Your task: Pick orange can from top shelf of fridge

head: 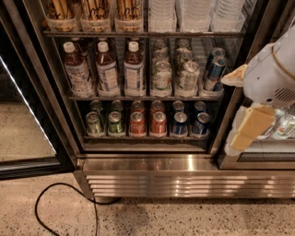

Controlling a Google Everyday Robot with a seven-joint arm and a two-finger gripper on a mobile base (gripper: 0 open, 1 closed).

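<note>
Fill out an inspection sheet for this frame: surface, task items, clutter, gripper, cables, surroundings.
Surface: top shelf, a wire rack, fully stocked; the fridge has its left door swung open.
Job's things: orange can, one of three orange-tan containers at the shelf's left, tops cropped, so it is not confirmed.
Clutter: clear tubs beside them; bottles and other cans below.
Gripper: gripper at the right edge, outside the fridge, well below the shelf.
Cables: black cable looped on the floor, lower left.
Surroundings: speckled floor, more cans at the right.
</note>
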